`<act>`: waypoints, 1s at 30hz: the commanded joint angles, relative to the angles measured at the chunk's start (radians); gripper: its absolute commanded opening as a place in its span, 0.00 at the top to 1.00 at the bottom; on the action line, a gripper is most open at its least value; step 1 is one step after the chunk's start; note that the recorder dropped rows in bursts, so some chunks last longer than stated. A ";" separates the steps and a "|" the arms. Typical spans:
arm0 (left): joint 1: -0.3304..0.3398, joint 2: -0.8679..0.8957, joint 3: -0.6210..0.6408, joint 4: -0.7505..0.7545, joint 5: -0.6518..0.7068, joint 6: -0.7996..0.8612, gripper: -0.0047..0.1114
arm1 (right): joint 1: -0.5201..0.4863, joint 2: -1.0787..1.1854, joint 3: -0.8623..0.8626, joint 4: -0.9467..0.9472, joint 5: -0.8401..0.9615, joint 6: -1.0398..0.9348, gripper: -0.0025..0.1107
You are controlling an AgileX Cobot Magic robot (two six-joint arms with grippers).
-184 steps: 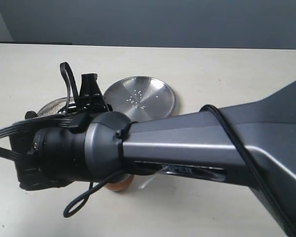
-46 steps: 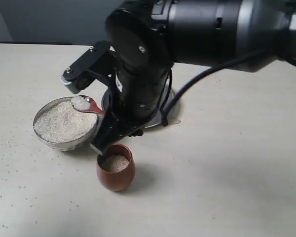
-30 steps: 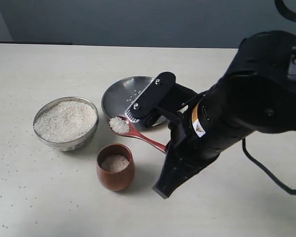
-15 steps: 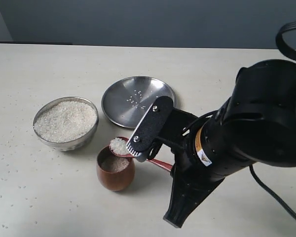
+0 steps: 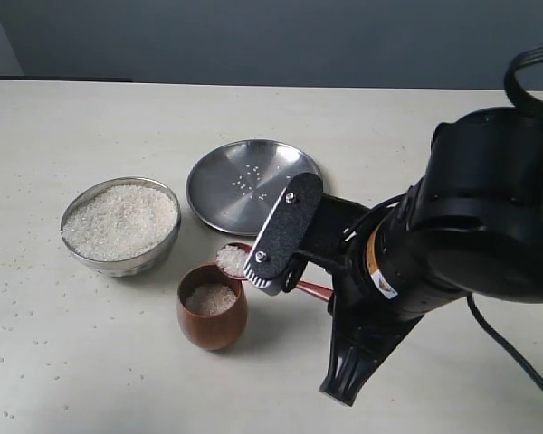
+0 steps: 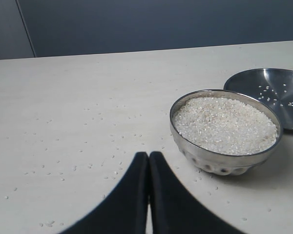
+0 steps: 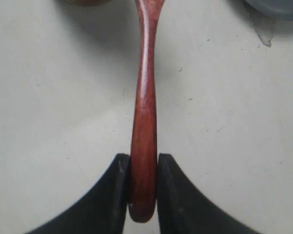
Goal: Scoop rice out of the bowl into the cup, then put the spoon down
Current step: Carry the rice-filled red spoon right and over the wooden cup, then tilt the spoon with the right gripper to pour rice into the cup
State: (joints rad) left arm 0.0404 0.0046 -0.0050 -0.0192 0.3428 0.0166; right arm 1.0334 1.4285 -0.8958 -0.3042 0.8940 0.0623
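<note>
Over the last second the spoon (image 7: 145, 102) has travelled from the gap between plate (image 5: 217, 185) and cup (image 5: 208, 333) to the cup itself. In the last half second it has drifted slightly right and farther back, while the big arm has swung a little to the right. Its heap of rice (image 5: 231, 259) is still on board and looks level, hanging over the far right part of the cup's rim.

The right gripper (image 7: 143, 163) has its jaws closed on the end of the spoon's thin handle, one finger on each side, with the handle running straight out ahead of it. The left gripper (image 6: 148, 158) is closed with nothing in it. It sits low over the table (image 5: 90, 117) just left of the bowl (image 5: 118, 264), which is still nearly full. The cup already holds a shallow layer of rice, so this looks like one more scoop of several.

The step in hand is the pour. The load seems to sit over the rim rather than the middle, so it would be best to bring the spoon a touch nearer and left before tipping. The mouth is narrow, so roll the wrist slowly and keep the spoon low and close above the opening, letting the grains slide off in a thin stream. Do not touch the rim, since the cup is small and rounded and would likely tip easily. Loose grains on the table and plate show how readily the rice scatters.
</note>
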 commanded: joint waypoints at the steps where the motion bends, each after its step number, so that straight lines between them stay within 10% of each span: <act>1: 0.002 -0.005 0.005 0.003 -0.009 -0.005 0.96 | 0.004 -0.007 0.004 -0.033 0.006 -0.008 0.98; 30: 0.002 -0.005 0.005 0.003 -0.009 -0.005 0.96 | 0.004 -0.007 0.004 -0.099 0.012 -0.183 0.98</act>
State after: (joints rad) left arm 0.0404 0.0046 -0.0050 -0.0192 0.3428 0.0166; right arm 1.0334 1.4285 -0.8958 -0.3834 0.8996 -0.0818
